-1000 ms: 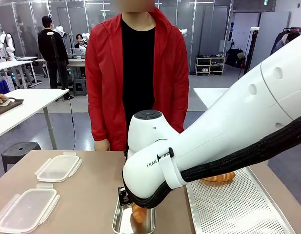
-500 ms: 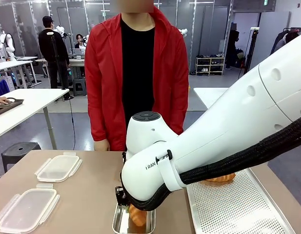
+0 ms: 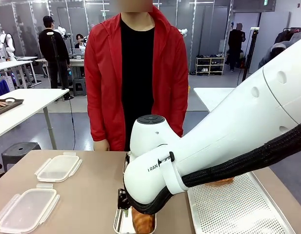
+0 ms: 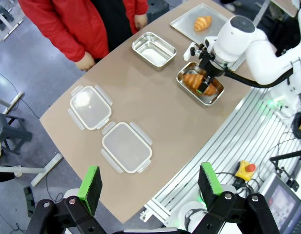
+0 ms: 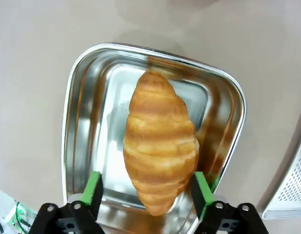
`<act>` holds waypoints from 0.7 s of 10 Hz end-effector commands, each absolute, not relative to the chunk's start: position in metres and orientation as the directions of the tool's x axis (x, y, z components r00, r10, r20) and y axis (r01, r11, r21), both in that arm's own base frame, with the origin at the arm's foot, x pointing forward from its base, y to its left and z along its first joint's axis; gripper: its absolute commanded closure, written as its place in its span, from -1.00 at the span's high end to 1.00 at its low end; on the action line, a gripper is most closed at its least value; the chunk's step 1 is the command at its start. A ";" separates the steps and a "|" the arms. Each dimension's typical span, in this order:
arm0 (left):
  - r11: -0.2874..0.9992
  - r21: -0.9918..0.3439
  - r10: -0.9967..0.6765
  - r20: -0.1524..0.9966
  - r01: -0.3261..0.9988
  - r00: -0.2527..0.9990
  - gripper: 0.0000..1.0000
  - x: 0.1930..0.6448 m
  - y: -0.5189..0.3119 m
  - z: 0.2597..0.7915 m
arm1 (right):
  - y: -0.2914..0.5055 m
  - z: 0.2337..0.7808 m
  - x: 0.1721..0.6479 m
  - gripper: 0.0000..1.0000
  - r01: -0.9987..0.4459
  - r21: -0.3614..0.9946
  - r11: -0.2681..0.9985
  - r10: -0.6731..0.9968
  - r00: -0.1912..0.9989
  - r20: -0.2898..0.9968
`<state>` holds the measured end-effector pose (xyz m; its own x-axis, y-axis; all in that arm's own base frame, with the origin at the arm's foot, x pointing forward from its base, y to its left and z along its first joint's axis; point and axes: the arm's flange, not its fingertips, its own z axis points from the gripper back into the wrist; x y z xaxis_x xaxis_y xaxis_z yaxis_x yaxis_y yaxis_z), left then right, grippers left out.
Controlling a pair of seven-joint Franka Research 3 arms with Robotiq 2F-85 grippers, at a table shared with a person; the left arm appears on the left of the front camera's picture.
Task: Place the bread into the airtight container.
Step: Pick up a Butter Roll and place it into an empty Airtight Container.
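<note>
Here the right arm bends across the middle of the table, wrist pointing straight down near the robot-side edge. The right gripper stands released, a green pad on either side of the croissant with a gap on each. Whether the tips reach the pan floor I cannot tell.

The croissant, flaky and ridged, lies lengthwise in the steel container, a shiny rectangular pan with rounded corners at the near edge. It sits just beside the perforated metal tray along the right edge. A second croissant lies at that tray's far end.

Another steel pan sits toward the far edge. Two clear clip-sided lids lie by the left edge, with bare tabletop between them and the pans.

The left gripper hangs high off the table, jaws wide, holding nothing.
</note>
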<state>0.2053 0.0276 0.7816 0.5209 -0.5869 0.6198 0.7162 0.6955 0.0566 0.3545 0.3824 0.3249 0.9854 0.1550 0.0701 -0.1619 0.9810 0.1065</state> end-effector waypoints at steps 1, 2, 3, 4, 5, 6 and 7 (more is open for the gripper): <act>0.693 0.058 -0.589 0.620 0.718 0.519 1.00 0.206 0.027 0.783 | 0.387 0.329 0.359 0.12 -0.173 0.099 0.980 0.164 0.982 0.090; 0.693 0.058 -0.589 0.620 0.718 0.519 1.00 0.206 0.027 0.783 | 0.387 0.329 0.359 0.12 -0.173 0.099 0.980 0.164 0.982 0.090; 0.693 0.058 -0.589 0.620 0.718 0.519 1.00 0.206 0.027 0.783 | 0.387 0.329 0.359 0.12 -0.173 0.099 0.980 0.164 0.982 0.090; 0.693 0.058 -0.589 0.620 0.718 0.519 1.00 0.206 0.027 0.783 | 0.387 0.329 0.359 0.12 -0.173 0.099 0.980 0.164 0.982 0.090; 0.693 0.058 -0.589 0.620 0.718 0.519 1.00 0.206 0.027 0.783 | 0.387 0.329 0.359 0.12 -0.173 0.099 0.980 0.164 0.982 0.090; 0.693 0.058 -0.589 0.620 0.718 0.519 1.00 0.206 0.027 0.783 | 0.387 0.329 0.359 0.12 -0.173 0.099 0.980 0.164 0.982 0.090; 0.693 0.058 -0.589 0.620 0.718 0.519 1.00 0.206 0.027 0.783 | 0.387 0.329 0.359 0.12 -0.173 0.099 0.980 0.164 0.982 0.090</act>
